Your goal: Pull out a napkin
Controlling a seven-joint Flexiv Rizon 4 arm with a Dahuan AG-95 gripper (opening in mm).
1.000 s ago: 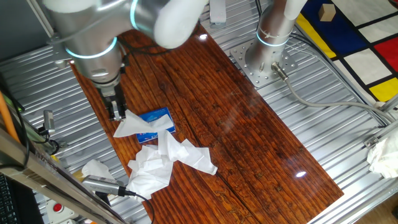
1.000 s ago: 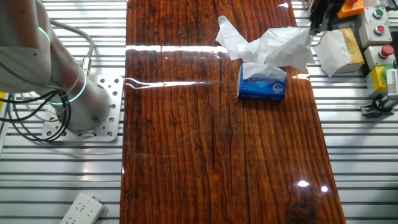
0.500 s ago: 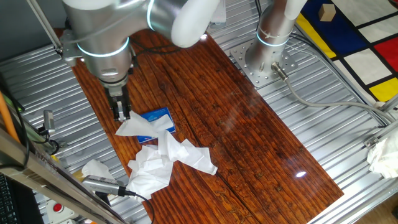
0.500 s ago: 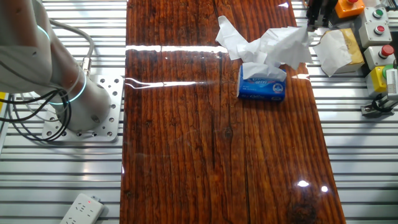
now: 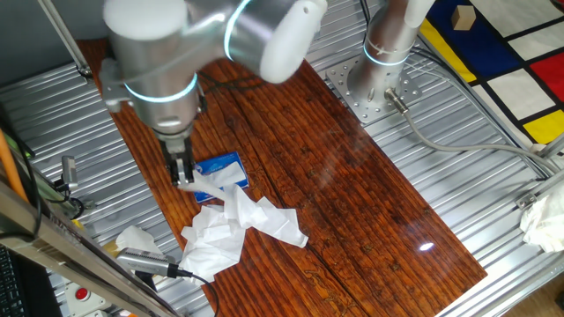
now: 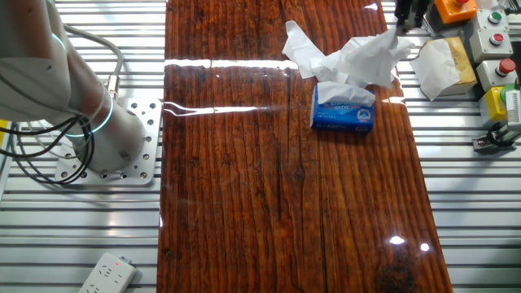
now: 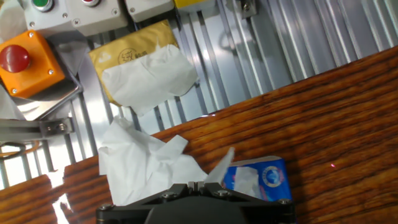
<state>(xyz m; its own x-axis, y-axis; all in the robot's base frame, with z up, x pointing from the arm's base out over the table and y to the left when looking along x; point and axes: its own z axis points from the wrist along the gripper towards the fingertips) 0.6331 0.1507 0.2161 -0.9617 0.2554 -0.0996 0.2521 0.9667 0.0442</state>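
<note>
Gripper [image 5: 184, 173] pinched narrow on one corner of the napkin [image 5: 207, 182], hanging just over the edge of the blue pack [image 5: 222, 170]. Hand view: fingers look closed together at the bottom of frame, white sheet rising from between them. Napkin hangs down from the gripper, other end already out of the pack, so free now

Step in hand: carrying the sheet toward the loose tissues, grasp made, sheet fully drawn. Next move probably calls for bringing the sheet over the loose tissues and letting it go

Pack [image 6: 343, 109] lies near the counter [image 6: 244, 179] long edge on the control-box side, toward the far corner in the other fixed view. More white tissue shows in its opening. A bigger heap of loose tissues [image 5: 236, 227] lies on the counter touching the pack, between it and the counter end

Off the counter edge on the metal slats: orange box with red button [image 7: 28, 59], a yellow packet [image 7: 134, 50] with a tissue lying on it
</note>
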